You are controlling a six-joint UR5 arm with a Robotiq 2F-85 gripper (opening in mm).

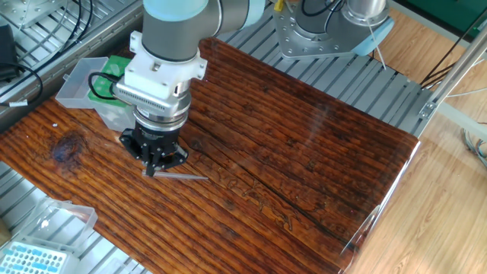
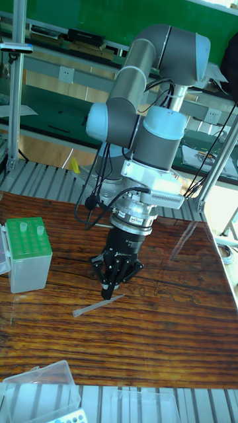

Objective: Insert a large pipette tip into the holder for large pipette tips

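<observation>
Pipette tip work takes place on a dark wooden table, grain running in ridged stripes, glossy. UR5 arm reaches down over the table's left part, wrist tilted somewhat off straight down. Holder for large pipette tips stands at the table's left edge, green rack up, two tips standing in its back holes; its clear lid is hinged open. A smaller box with a light blue rack sits off the table at the near left corner. Gripper is well above the wood, fingers drawn close together at the tips, nothing visibly held. Large pipette tip lies flat on the table below the fingertips, not touching them.
</observation>
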